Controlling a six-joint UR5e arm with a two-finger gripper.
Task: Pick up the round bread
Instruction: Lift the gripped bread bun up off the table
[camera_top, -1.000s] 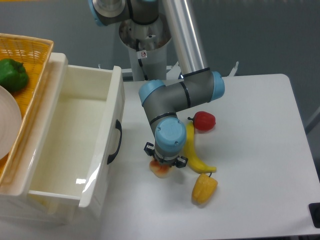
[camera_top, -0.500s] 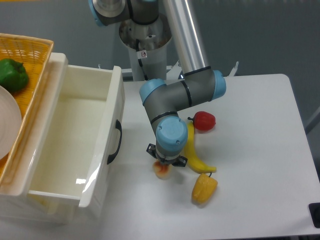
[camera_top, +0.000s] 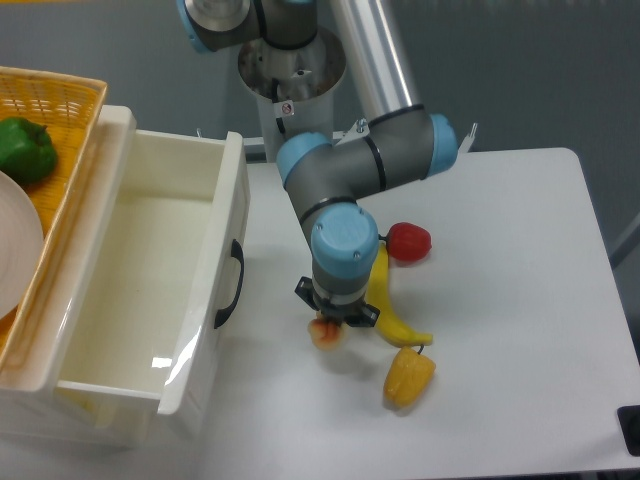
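The round bread (camera_top: 325, 336), a small orange-pink and cream bun, shows just under the arm's blue wrist, left of the banana. My gripper (camera_top: 331, 324) points straight down over it and is closed on its top. The wrist hides most of the fingers and the bun's upper half. A soft shadow lies on the table below and to the right of the bun, so it looks slightly raised.
A yellow banana (camera_top: 388, 306) lies right beside the gripper. A yellow-orange pepper (camera_top: 409, 376) sits below the banana and a red pepper piece (camera_top: 408, 242) above it. An open white drawer (camera_top: 130, 290) stands left, with a wicker basket (camera_top: 60, 100) holding a green pepper (camera_top: 26, 148).
The gripper has tightened on the bun and shifted slightly right and up. The bun has moved with it, and its shadow now shows apart from it.
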